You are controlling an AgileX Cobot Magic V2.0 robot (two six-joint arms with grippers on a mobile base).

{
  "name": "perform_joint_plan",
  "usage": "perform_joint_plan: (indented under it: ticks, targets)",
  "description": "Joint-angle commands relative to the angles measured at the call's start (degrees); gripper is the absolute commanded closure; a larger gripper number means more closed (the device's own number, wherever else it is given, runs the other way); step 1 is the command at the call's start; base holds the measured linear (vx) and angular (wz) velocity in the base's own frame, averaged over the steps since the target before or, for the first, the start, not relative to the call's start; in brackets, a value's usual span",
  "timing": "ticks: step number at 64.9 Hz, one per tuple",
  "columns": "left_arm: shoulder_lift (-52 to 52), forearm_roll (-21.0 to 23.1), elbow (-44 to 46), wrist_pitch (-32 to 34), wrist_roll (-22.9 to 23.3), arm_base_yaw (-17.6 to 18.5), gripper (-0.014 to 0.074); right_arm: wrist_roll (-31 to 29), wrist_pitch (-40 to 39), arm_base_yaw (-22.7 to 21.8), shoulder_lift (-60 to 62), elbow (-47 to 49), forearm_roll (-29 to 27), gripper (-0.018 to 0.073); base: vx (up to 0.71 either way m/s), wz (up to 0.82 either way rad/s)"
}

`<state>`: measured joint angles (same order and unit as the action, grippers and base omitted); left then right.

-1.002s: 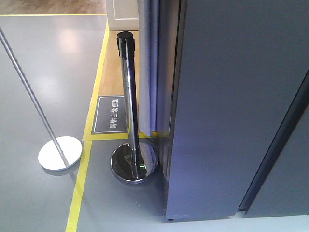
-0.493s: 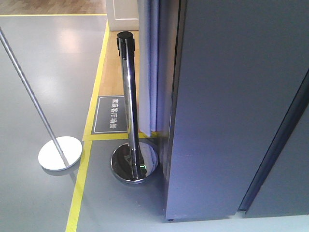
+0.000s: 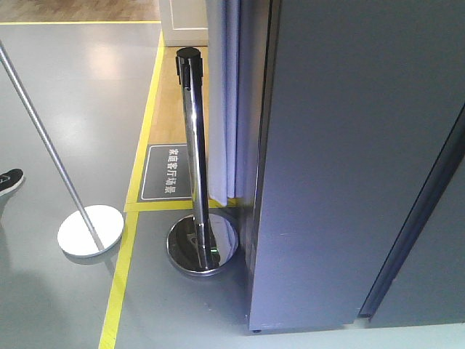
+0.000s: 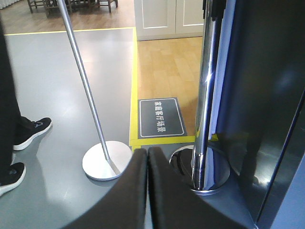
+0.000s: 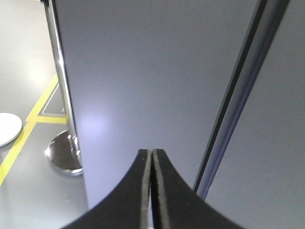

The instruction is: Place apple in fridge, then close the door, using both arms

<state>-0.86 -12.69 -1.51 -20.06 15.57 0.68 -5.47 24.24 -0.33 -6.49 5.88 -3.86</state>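
The fridge (image 3: 349, 160) fills the right of the front view as a tall dark grey face, and only its outside shows. A dark slanted seam (image 3: 414, 240) splits that face into two flat panels; I cannot tell which panel is the door. The same grey face (image 5: 143, 71) and seam (image 5: 238, 90) stand just ahead in the right wrist view. The apple is out of view. My left gripper (image 4: 147, 152) is shut with nothing in it, hanging over the floor left of the fridge. My right gripper (image 5: 151, 152) is shut and empty, close to the grey face.
A chrome stanchion post (image 3: 193, 138) on a round shiny base (image 3: 202, 246) stands right beside the fridge's left edge. A thin slanted pole ends in a white disc base (image 3: 91, 230). Yellow floor tape (image 3: 116, 291) borders a dark floor sign (image 3: 167, 171). A person's black shoes (image 4: 29, 131) are at the left.
A black shoe has come into the front view at the left edge. The fridge, the posts and the camera's framing are the same.
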Motion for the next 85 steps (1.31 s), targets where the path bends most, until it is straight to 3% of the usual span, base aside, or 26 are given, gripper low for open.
perform_joint_plan:
  ticks: [1, 12, 85]
  targets:
    - [-0.65, -0.16, -1.04, 3.89, -0.09, -0.10, 0.0601, 2.60, -4.53, -0.07, 1.67, -1.91, -0.19, 0.0568, 0.00, 0.00]
    - [-0.65, -0.16, -1.04, 3.89, -0.09, -0.10, 0.0601, 3.81, -6.27, -0.07, 6.86, -8.06, 0.60, 0.0568, 0.00, 0.00]
    - [-0.60, -0.16, -1.04, 3.89, -0.09, -0.10, 0.0601, 3.86, -6.40, -0.07, 7.70, -7.94, 0.34, 0.0568, 0.00, 0.00]
